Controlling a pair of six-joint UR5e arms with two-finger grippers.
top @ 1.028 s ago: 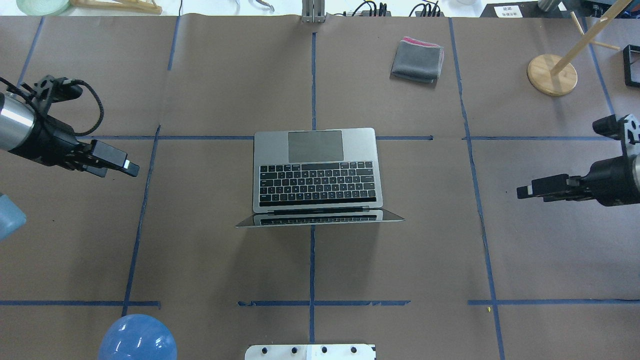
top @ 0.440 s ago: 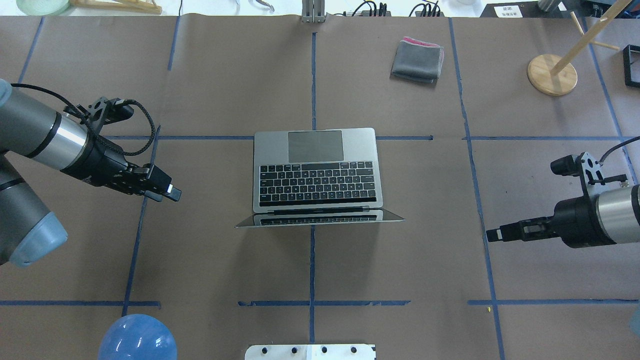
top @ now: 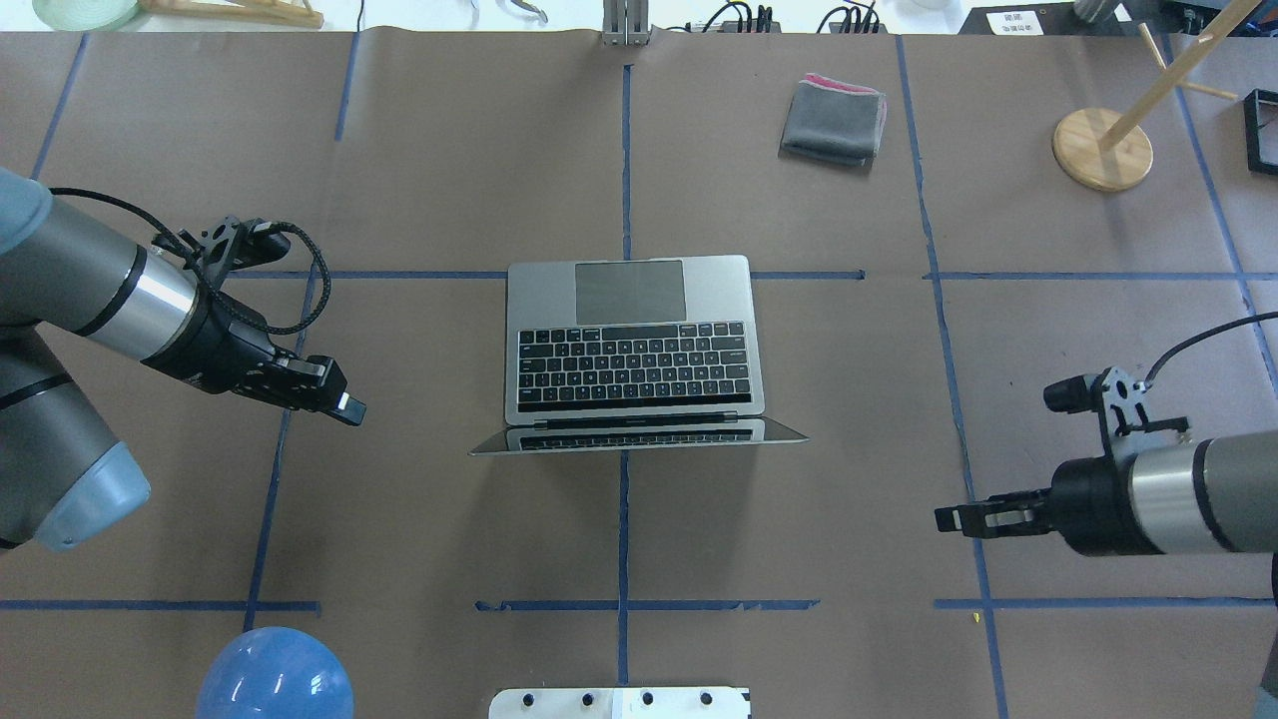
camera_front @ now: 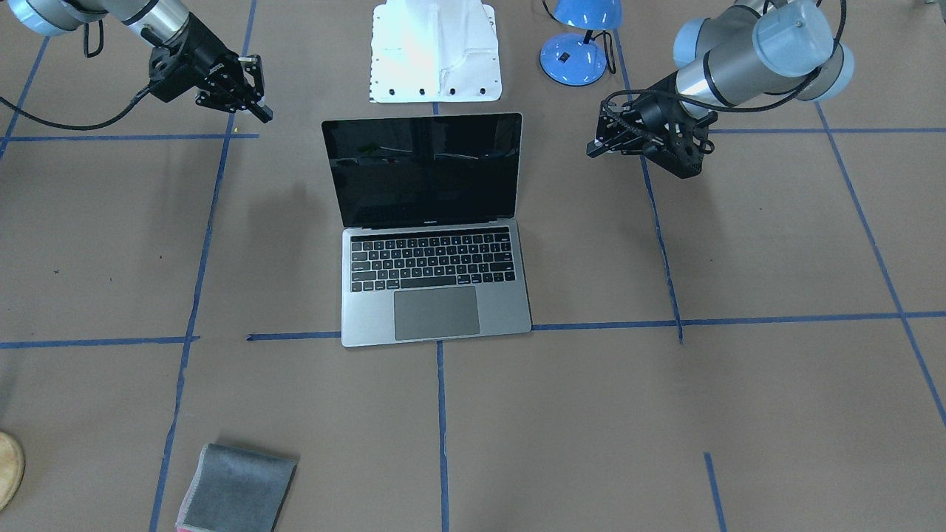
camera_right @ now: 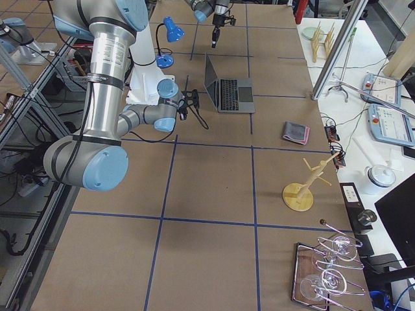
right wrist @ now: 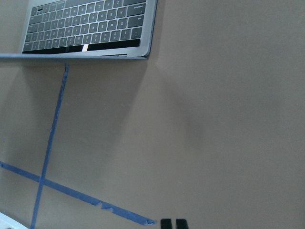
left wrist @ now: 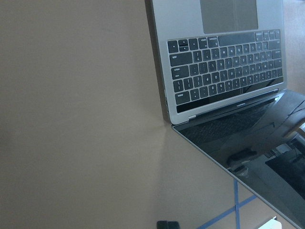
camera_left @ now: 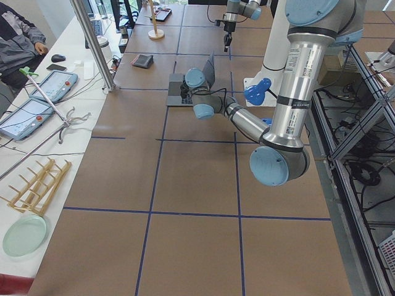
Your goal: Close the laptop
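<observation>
The grey-silver laptop (top: 629,340) stands open at the table's middle, its black keyboard and trackpad facing away from the robot and its glossy black screen (camera_front: 425,170) upright and tilted back. My left gripper (top: 349,407) hovers shut and empty to the left of the laptop's hinge corner, apart from it; it also shows in the front-facing view (camera_front: 595,148). My right gripper (top: 944,518) is shut and empty, well to the right of the laptop and nearer the robot. The laptop also shows in the left wrist view (left wrist: 224,71) and in the right wrist view (right wrist: 90,24).
A folded grey cloth (top: 834,120) lies at the far side, right of centre. A wooden stand (top: 1102,148) is at the far right. A blue lamp (top: 275,674) and the white base plate (top: 619,703) sit at the near edge.
My left gripper has moved right and nearer the robot, towards the laptop's hinge. My right gripper has moved left and nearer the robot. The laptop has not moved.
</observation>
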